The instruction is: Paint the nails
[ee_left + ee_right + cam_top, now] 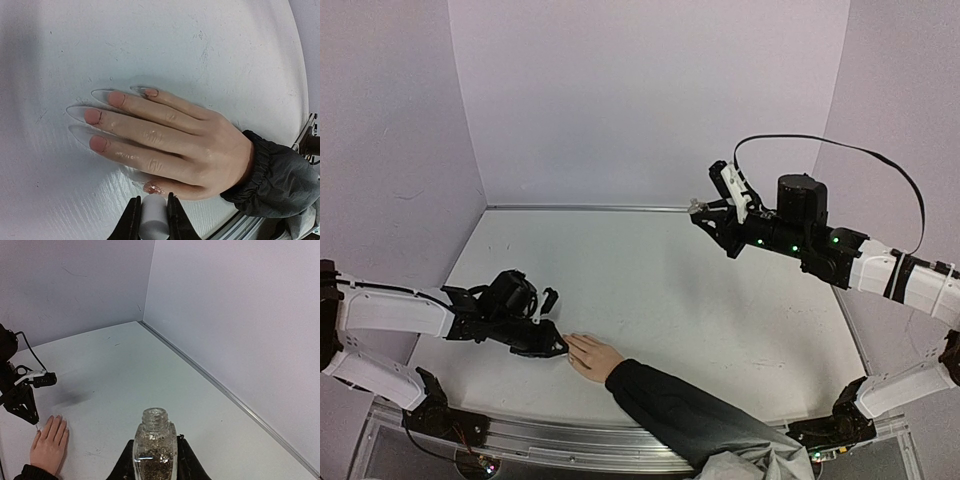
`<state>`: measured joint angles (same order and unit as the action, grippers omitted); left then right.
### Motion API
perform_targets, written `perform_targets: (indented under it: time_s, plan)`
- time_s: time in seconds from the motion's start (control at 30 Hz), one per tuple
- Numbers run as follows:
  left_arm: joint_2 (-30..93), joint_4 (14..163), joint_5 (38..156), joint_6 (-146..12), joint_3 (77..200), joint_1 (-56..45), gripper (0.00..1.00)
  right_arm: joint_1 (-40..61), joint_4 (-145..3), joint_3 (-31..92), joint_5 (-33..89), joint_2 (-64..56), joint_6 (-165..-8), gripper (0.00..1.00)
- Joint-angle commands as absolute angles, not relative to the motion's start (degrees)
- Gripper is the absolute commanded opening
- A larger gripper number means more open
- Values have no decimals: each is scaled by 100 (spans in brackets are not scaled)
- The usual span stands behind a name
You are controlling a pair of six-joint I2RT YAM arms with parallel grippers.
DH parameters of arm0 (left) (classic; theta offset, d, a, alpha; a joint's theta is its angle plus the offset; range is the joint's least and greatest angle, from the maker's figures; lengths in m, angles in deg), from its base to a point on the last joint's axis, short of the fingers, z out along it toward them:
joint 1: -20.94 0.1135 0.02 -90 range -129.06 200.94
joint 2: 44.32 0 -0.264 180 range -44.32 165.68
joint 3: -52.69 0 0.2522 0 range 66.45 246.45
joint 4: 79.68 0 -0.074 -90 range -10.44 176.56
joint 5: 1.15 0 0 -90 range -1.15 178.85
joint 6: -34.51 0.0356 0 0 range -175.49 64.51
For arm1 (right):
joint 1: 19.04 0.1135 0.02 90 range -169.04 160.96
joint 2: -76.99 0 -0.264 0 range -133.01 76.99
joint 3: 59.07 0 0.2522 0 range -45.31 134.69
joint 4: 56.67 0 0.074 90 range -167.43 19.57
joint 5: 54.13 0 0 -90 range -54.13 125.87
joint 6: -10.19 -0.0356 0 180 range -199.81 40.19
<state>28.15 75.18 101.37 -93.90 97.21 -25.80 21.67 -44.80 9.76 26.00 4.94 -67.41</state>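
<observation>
With left gripper (pixel 152 202) clenched on the white brush cap (pixel 153 223), stroke lightly along the nails (pixel 93 116) of the hand (pixel 200 145) lying flat at six o'clock. Right gripper (pixel 156 456) clamped around the open glitter bottle (pixel 155 437), raised at two o'clock.

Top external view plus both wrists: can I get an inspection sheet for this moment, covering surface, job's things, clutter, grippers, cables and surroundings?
Surface: white table, faintly scuffed.
Job's things: hand lying flat, palm down, in a dark sleeve; nails with long clear tips, the thumbnail looks glittery. Uncapped clear bottle of glittery polish.
Clutter: nothing seen.
Grippers: left gripper shut on a white cylinder, close beside the thumb; right gripper shut on the bottle, raised above the far right of the table.
Cables: black cable looping over the right arm.
Surroundings: plain pale walls on three sides; metal rail along the near edge.
</observation>
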Motion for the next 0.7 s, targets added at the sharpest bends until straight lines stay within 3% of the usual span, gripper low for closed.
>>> perform_targets:
  time_s: [0.0, 0.67]
  plan:
    - [2912, 7802, 10267, -9281, 10002, -2613, 0, 2196, -4114, 1076, 2526, 632, -6724, 0]
    - [2913, 7856, 9853, -9360, 9915, -2608, 0, 2201, -4114, 1092, 2548, 538, -6724, 0]
